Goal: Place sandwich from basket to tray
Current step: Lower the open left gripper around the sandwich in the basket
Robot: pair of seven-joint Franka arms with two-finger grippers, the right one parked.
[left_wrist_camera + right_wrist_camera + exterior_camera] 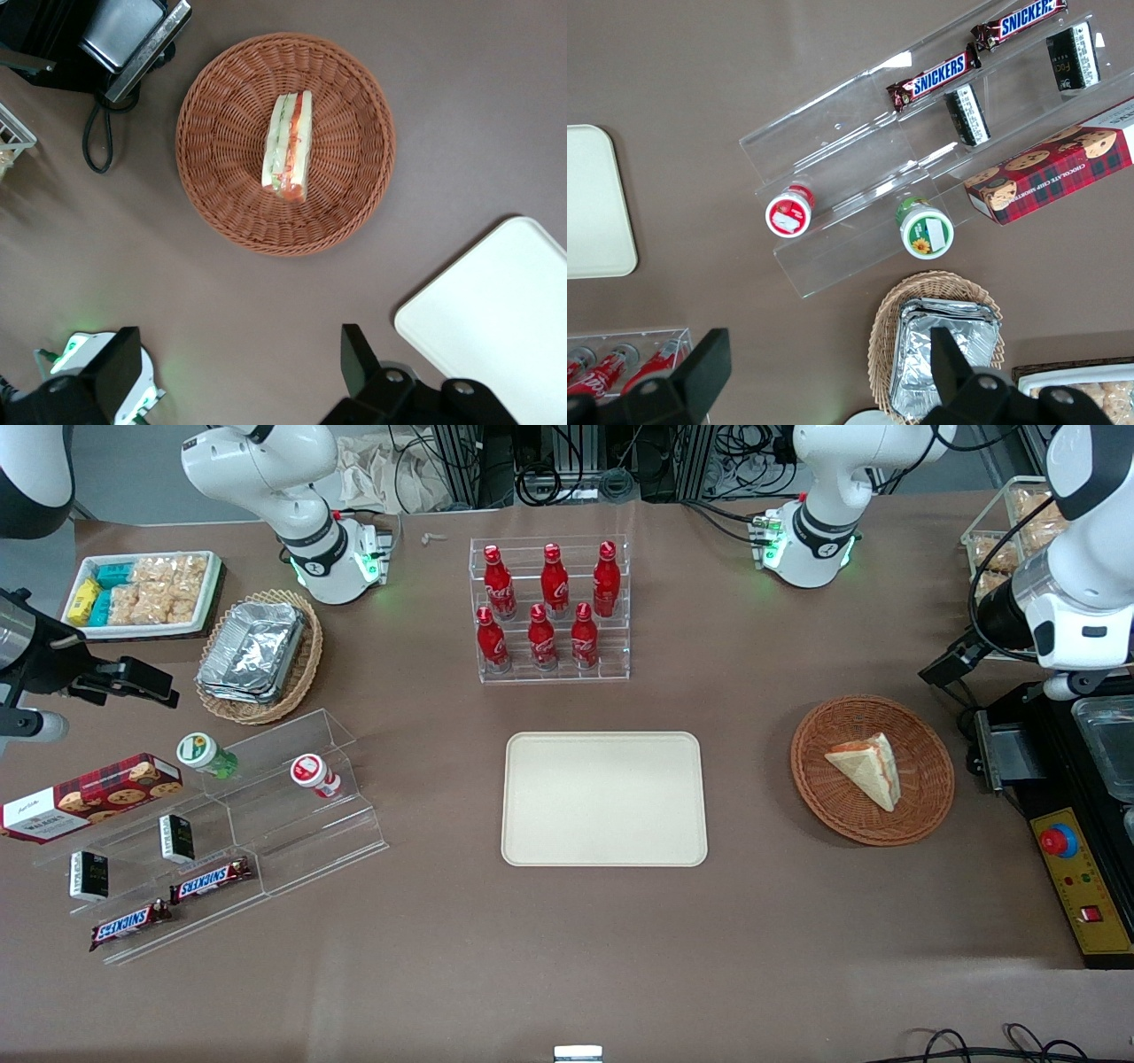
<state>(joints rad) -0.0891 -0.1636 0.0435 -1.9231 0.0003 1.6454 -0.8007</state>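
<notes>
The sandwich (870, 767), a pale bread wedge with a red and green filling edge, lies in the round reddish-brown wicker basket (926, 808). In the left wrist view the sandwich (290, 147) rests near the middle of the basket (213, 186), filling side up. The cream-beige tray (604, 798) lies flat, with nothing on it, beside the basket toward the parked arm's end; one end of the tray (496, 328) shows in the wrist view. My gripper (944, 665) hangs open well above the table, farther from the front camera than the basket. My gripper (239, 363) holds nothing.
A clear rack of red cola bottles (549, 607) stands farther from the front camera than the tray. A black control box with a red button (1076, 868) and a metal block (133, 40) with a cable sit beside the basket. Snack stands, a foil-container basket and a snack tray lie toward the parked arm's end.
</notes>
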